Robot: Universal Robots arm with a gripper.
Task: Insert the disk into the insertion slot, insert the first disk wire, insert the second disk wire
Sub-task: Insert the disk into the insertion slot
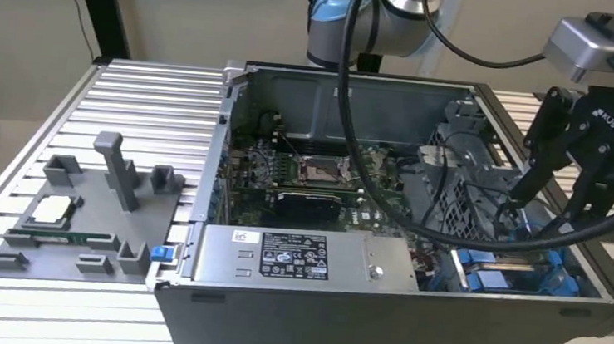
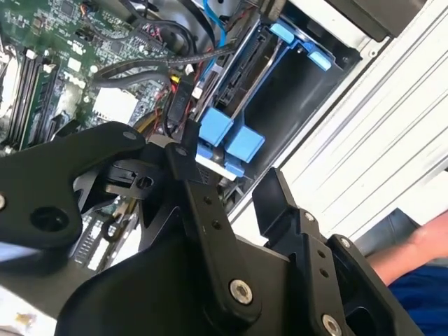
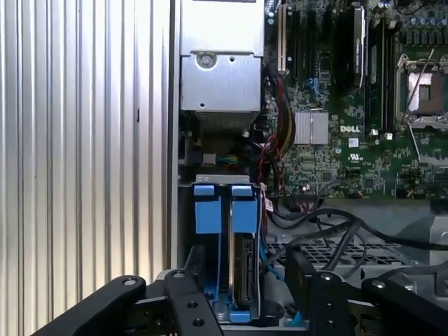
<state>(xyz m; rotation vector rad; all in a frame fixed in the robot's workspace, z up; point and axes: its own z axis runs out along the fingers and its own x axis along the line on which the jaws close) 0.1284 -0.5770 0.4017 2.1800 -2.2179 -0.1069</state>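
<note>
Seen in exterior view: end effector point(image 1: 543, 211), open and empty, above the slot point(image 1: 503, 279) inside the case point(image 1: 383, 320) at the exterior view's right; grey fixture point(image 1: 92, 220) on the bench point(image 1: 137, 82) at its left. Seen in first wrist view: disk point(image 3: 242, 269) seated edge-on in the slot, dark-edged, blue-framed, between spread fingers point(image 3: 189, 308). Seen in second wrist view: a person's hand point(image 2: 423, 241) near the bench.

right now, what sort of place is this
Probably a robotics lab bench for computer assembly: an open computer case sits on a ribbed aluminium table, a grey parts fixture lies beside it, and the robot's gripper hangs over the case.
</note>
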